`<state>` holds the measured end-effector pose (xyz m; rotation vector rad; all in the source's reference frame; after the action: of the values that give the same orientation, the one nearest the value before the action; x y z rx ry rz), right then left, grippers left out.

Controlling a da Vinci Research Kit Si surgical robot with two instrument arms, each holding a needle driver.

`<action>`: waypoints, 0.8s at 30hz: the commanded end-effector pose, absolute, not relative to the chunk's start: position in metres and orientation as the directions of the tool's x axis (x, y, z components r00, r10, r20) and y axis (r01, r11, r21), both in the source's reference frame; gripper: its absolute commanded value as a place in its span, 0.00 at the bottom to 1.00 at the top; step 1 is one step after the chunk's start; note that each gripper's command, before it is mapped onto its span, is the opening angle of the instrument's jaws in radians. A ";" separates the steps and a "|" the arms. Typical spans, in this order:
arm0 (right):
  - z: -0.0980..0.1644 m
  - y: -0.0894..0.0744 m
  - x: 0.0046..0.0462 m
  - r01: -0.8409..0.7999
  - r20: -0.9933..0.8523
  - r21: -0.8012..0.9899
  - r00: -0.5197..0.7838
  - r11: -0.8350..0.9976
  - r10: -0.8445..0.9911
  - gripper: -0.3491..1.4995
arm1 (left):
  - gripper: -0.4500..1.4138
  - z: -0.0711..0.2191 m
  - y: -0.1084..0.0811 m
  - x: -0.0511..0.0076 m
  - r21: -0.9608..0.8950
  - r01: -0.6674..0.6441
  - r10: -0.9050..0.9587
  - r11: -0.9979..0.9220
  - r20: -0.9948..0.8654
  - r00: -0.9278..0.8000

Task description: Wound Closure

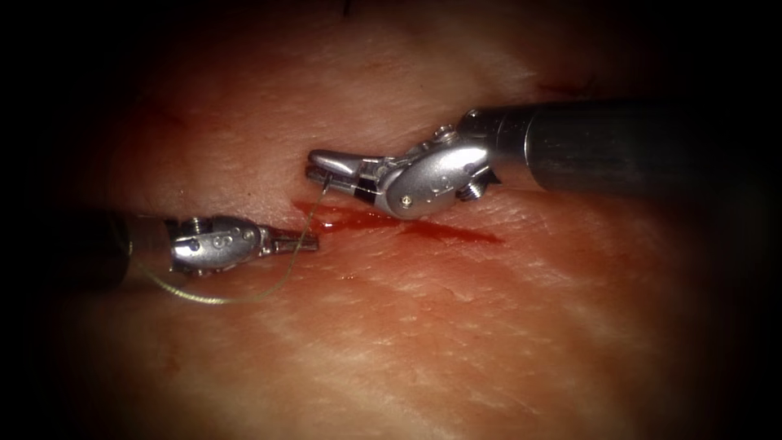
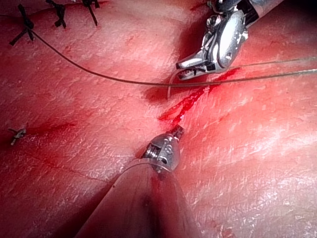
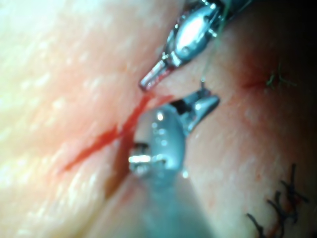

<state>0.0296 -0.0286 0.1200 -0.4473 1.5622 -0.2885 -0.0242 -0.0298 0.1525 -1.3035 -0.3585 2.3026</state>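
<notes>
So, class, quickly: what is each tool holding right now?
Left tool: jaws shut on nothing.
Right tool: jaws shut on the needle.

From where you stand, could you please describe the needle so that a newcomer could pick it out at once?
Find the red cut running across the tissue. At its left end the right arm's tool and the left arm's tool nearly meet. The needle is the short, thin, curved metal piece between them, held near its upper end by the right arm's tool; unlike it, the thread is long and slack.
</notes>
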 end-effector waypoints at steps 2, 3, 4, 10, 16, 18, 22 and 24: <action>0.120 -0.028 0.0303 -0.111 -0.893 -0.448 0.005 0.887 -0.450 0.00 | 0.04 0.153 -0.030 -0.0248 -0.442 -0.267 0.517 -0.856 -0.734 -0.440; 0.120 -0.028 0.0303 -0.111 -0.893 -0.448 0.005 0.887 -0.450 0.00 | 0.04 0.153 -0.030 -0.0248 -0.442 -0.267 0.517 -0.856 -0.734 -0.440; 0.120 -0.028 0.0302 -0.113 -0.894 -0.446 0.009 0.888 -0.448 0.00 | 0.04 0.153 -0.030 -0.0248 -0.442 -0.267 0.517 -0.856 -0.734 -0.440; 0.120 -0.028 0.0298 -0.121 -0.887 -0.460 0.017 0.880 -0.462 0.00 | 0.04 0.153 -0.030 -0.0249 -0.442 -0.268 0.517 -0.856 -0.733 -0.443; 0.120 -0.028 0.0299 -0.120 -0.855 -0.516 0.019 0.848 -0.518 0.00 | 0.04 0.153 -0.030 -0.0249 -0.440 -0.270 0.517 -0.856 -0.733 -0.443; 0.120 -0.028 0.0300 -0.119 -0.855 -0.516 0.014 0.848 -0.518 0.00 | 0.04 0.153 -0.030 -0.0249 -0.440 -0.270 0.517 -0.856 -0.733 -0.443; 0.120 -0.027 0.0302 -0.120 -0.856 -0.515 0.017 0.848 -0.517 0.00 | 0.04 0.153 -0.030 -0.0249 -0.440 -0.270 0.517 -0.856 -0.731 -0.445; 0.120 -0.027 0.0304 -0.121 -0.859 -0.510 0.018 0.852 -0.511 0.00 | 0.04 0.153 -0.030 -0.0249 -0.440 -0.270 0.517 -0.856 -0.731 -0.445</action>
<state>0.0296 -0.0272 0.1190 -0.5143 1.5414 -0.3216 -0.0243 -0.0299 0.1526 -1.2937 -0.3537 2.3068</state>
